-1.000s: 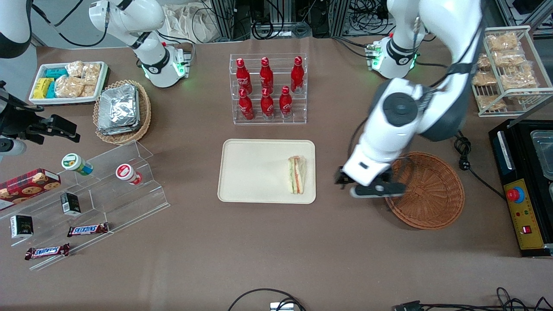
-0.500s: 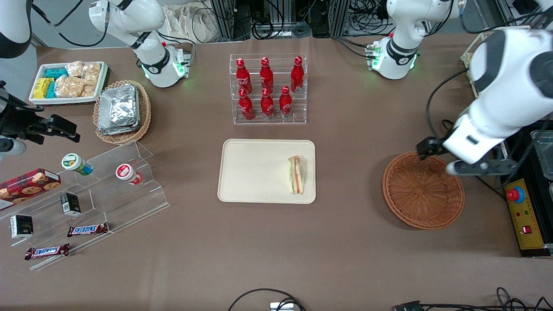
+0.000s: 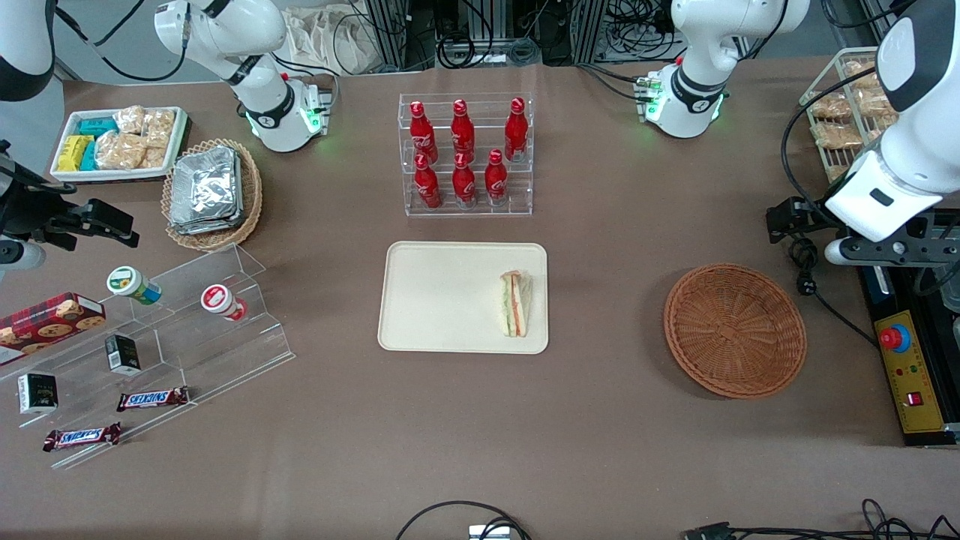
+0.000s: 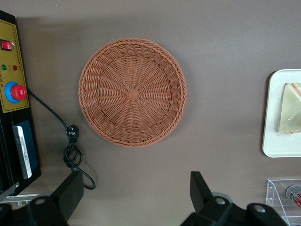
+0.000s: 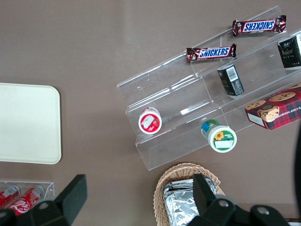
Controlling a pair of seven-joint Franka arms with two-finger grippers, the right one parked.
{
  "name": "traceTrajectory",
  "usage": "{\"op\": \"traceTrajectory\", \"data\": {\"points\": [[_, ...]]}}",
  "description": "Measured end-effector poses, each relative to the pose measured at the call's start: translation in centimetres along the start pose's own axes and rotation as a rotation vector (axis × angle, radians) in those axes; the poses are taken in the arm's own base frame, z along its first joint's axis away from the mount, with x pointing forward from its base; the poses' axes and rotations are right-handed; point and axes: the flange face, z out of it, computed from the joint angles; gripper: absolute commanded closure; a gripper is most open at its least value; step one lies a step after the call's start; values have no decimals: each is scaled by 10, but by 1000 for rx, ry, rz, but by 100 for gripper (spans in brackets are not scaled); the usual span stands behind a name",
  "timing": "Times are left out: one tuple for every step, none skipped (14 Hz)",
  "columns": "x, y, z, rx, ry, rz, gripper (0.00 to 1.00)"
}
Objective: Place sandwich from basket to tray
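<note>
The sandwich [image 3: 515, 303] lies on the cream tray [image 3: 442, 300], close to the tray edge that faces the basket; the left wrist view shows the sandwich [image 4: 290, 109] on the tray [image 4: 282, 147] too. The reddish-brown wicker basket [image 3: 735, 330] is empty, as the left wrist view confirms [image 4: 132, 92]. My left gripper [image 3: 825, 238] hangs high above the table, farther from the front camera than the basket and toward the working arm's end. It is open [image 4: 134, 184], its fingers wide apart with nothing between them.
A black control box [image 3: 904, 367] with a red button sits beside the basket, and a coiled black cable [image 3: 804, 262] lies nearby. A wire rack of bagged snacks [image 3: 844, 124] stands close to the arm. The cola bottle rack [image 3: 465, 154] stands farther back than the tray.
My left gripper has risen higher and swung away from the basket, toward the working arm's end of the table. The sandwich and tray have not moved.
</note>
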Motion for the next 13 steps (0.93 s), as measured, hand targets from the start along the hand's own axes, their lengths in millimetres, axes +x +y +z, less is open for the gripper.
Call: {"op": "traceTrajectory", "data": {"points": [[0, -1, -1, 0, 1, -1, 0], [-1, -2, -2, 0, 4, -4, 0], [-2, -5, -4, -1, 7, -9, 0], [-3, -7, -6, -1, 11, -12, 0], [-4, -8, -8, -1, 15, -14, 0], [-6, -9, -11, -2, 21, -15, 0], [-7, -9, -14, -2, 25, -16, 0], [-7, -9, -15, -2, 27, -16, 0], [-8, -10, -15, -2, 28, -18, 0], [-8, -13, -15, -3, 28, -24, 0], [-8, -19, -16, -4, 28, -34, 0], [-8, -24, -16, -7, 29, -44, 0], [-9, -27, -17, -9, 30, -50, 0]]}}
